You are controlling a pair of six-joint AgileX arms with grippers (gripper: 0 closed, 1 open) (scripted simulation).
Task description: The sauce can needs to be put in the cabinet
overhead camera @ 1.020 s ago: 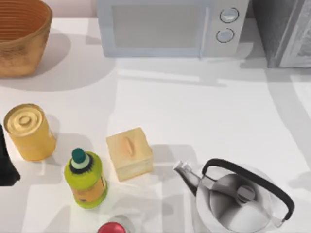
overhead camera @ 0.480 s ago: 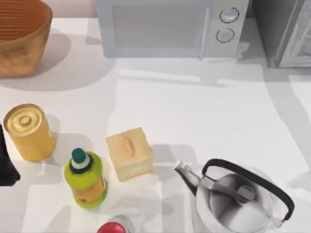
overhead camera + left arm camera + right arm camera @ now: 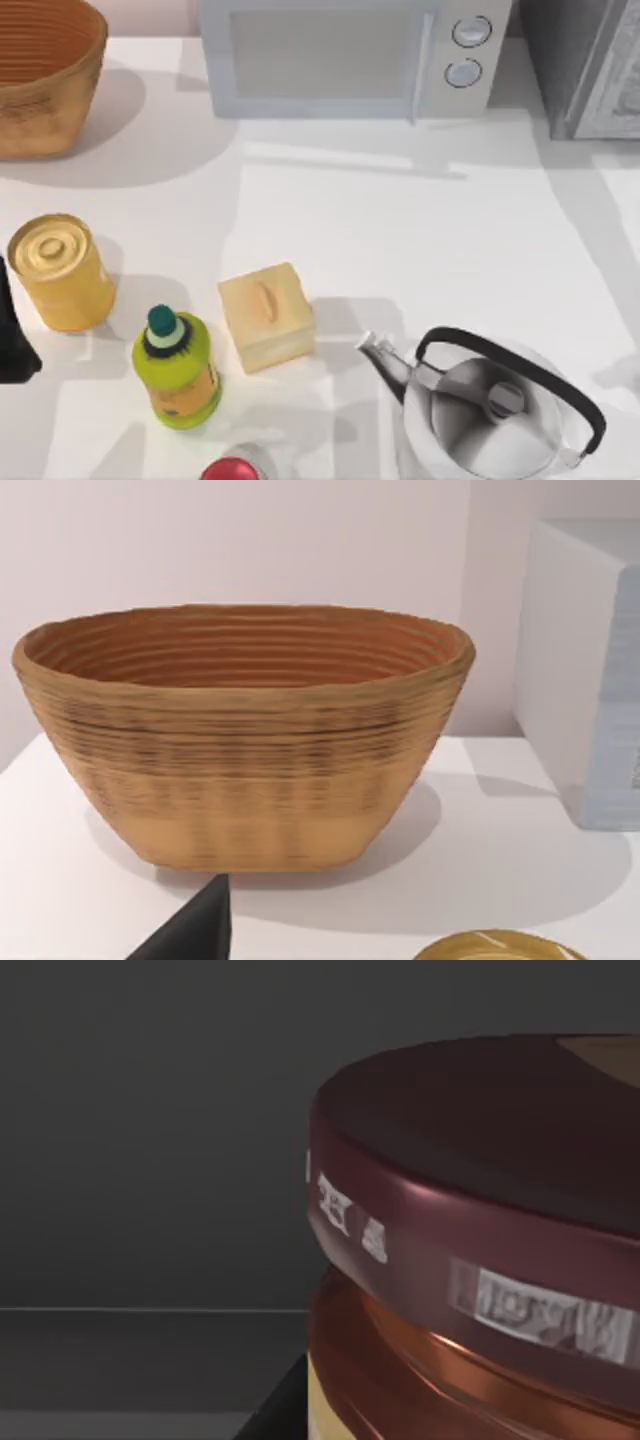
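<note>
Looming close before my right wrist camera, the sauce can [image 3: 470, 1230] shows its dark maroon lid and the orange band beneath it, upright against a plain dark grey wall with a flat grey floor below. By my reading that backdrop is the inside of the cabinet [image 3: 585, 65], which stands at the surface's far right corner, just beside the white microwave [image 3: 350, 55]. The can looks to be at or inside the cabinet, so the task appears near its end. Whether my right pincer has hold of the can or has let it go I cannot tell. The can sitting so near the camera suggests the pincer is right at it.

My left arm [image 3: 12, 345] is parked at the left edge of the surface [image 3: 420, 240], out of the way of the work. Its pincer's state I cannot tell either. Its camera faces the woven basket [image 3: 245, 735] at the far left corner. The yellow can [image 3: 60, 270], the green bottle [image 3: 178, 370], the wooden block [image 3: 266, 315] and the kettle [image 3: 490, 410] stand apart across the near half, none between me and the cabinet.
</note>
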